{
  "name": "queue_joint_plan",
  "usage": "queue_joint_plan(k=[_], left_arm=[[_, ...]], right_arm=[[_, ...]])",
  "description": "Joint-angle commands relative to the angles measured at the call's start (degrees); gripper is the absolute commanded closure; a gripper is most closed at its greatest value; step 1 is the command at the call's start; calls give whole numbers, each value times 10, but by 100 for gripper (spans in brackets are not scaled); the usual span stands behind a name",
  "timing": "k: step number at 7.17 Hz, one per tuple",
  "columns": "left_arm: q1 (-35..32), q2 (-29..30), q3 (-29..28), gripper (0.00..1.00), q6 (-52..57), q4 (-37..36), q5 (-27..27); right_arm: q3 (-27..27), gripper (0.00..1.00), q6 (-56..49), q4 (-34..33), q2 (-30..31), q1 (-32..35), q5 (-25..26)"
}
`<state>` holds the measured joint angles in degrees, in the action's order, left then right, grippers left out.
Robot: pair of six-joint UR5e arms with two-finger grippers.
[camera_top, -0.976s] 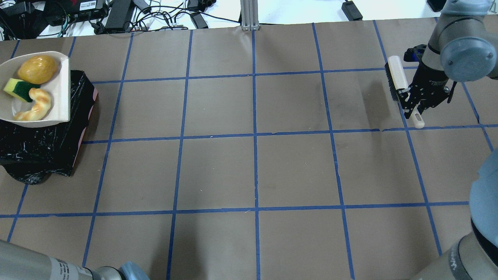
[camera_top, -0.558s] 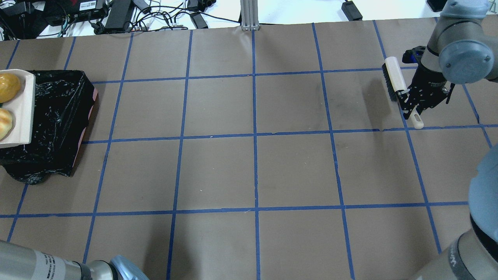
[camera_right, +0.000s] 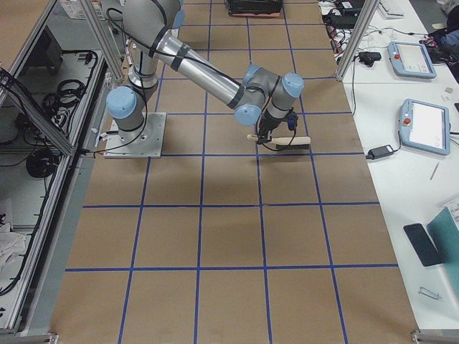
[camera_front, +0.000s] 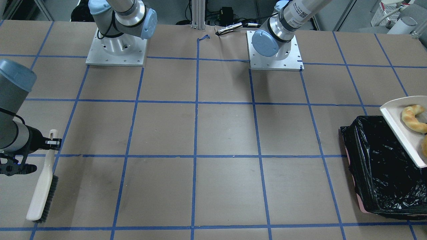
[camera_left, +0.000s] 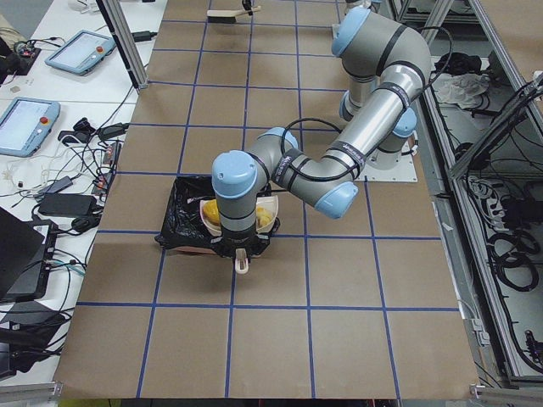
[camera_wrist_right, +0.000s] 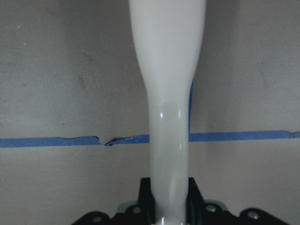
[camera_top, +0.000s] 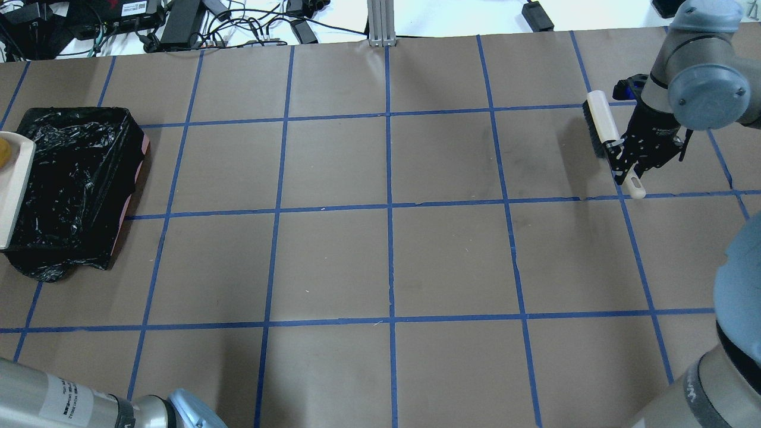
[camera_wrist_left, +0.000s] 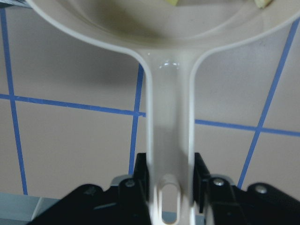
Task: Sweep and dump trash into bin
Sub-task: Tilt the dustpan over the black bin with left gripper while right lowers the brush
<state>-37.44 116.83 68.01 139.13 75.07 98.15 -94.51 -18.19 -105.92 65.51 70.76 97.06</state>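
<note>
Brown-paper table (camera_top: 386,261), blue tape grid. Dustpan (camera_front: 393,115) hangs at the overhead's left edge over the bin (camera_top: 77,172) rim, with a croissant (camera_front: 413,117) aboard. My left gripper (camera_wrist_left: 169,173) is clamped on its handle. The bin liner looks empty. I'd bring the lip over the opening, then tilt slowly. My right gripper (camera_wrist_right: 168,197) grips the brush (camera_top: 597,119), upper right.

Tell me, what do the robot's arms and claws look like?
The left arm and right arm are silvery-grey tubes with rounded joints capped in pale blue, each bolted to a square metal plate. The left one carries a white printed label. The left gripper and right gripper are black, two-fingered, with small screws.
</note>
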Motion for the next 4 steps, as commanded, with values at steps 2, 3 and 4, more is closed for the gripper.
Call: queue_joint_plan(k=[2, 3, 4], left_arm=[[-42, 10, -13, 99, 54, -13, 78], [-44, 15, -10, 99, 68, -37, 86], [-54, 14, -10, 99, 72, -41, 105]], right_arm=[[-4, 100, -2, -2, -6, 0, -2], [-4, 100, -2, -1, -7, 0, -1], [-4, 100, -2, -1, -7, 0, 2]])
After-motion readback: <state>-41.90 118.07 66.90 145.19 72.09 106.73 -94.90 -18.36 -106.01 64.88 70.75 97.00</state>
